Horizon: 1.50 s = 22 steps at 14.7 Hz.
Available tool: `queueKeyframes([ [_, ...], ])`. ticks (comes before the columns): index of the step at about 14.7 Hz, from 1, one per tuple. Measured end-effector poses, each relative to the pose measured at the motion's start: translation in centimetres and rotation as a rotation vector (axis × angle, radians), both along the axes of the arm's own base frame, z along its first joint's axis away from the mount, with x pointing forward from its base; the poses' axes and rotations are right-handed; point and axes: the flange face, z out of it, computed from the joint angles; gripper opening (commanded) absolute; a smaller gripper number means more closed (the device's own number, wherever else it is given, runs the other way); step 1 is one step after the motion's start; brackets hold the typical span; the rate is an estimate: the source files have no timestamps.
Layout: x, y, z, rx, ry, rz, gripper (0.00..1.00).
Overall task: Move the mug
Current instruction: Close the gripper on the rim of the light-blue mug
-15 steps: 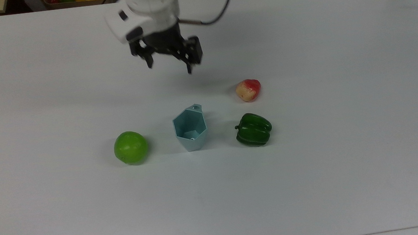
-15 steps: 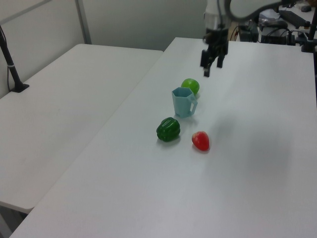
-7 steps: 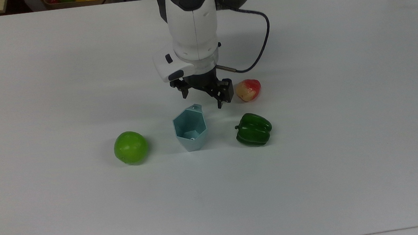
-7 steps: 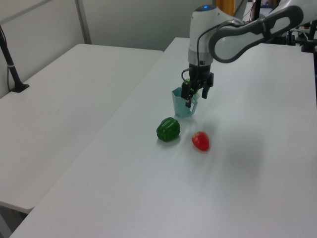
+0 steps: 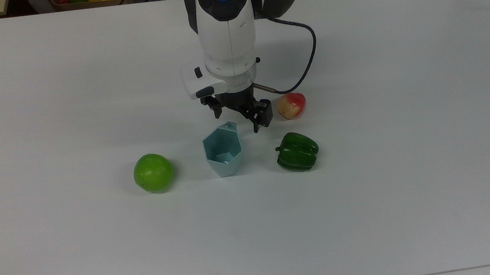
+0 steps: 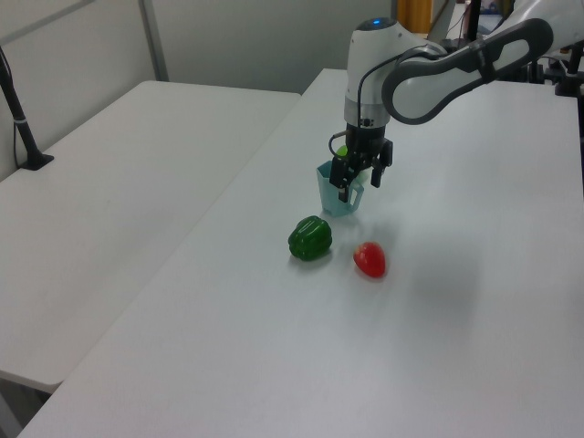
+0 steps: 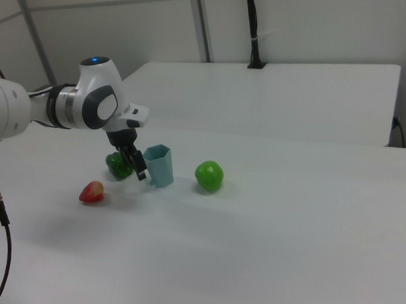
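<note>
Teal mug (image 5: 223, 155) just beside gripper (image 5: 237, 119)

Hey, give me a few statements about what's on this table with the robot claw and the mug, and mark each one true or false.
1. The mug stands upright on the white table. True.
2. The claw is shut on the mug. False: it hangs open by the mug's tab handle, holding nothing.
3. In the top view, the green apple lies to the mug's left and the green bell pepper to its right. True.
4. The red and yellow fruit lies inside the mug. False: it rests on the table, apart from the mug, beyond the bell pepper.
5. The mug lies tipped on its side. False: its hexagonal rim faces up.
</note>
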Motion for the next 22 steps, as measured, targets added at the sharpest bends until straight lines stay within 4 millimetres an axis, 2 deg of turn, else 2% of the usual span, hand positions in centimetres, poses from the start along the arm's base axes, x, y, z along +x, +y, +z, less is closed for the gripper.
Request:
queueKeyframes([
  [4,0.4,0.0,-1.6,-0.014,-0.009,-0.026,0.85],
  [7,0.6,-0.1,-1.5,-0.031,-0.016,-0.017,0.72],
  [9,0.7,-0.2,-1.3,-0.039,-0.021,-0.014,0.69],
  [11,0.7,-0.2,-1.3,-0.041,-0.023,-0.014,0.62],
  [14,0.9,-0.2,-1.0,-0.04,-0.031,-0.014,0.41],
  [17,1.0,-0.2,-0.9,-0.043,-0.035,-0.013,0.15],
  [22,1.0,-0.3,-0.9,-0.059,-0.038,-0.005,0.06],
])
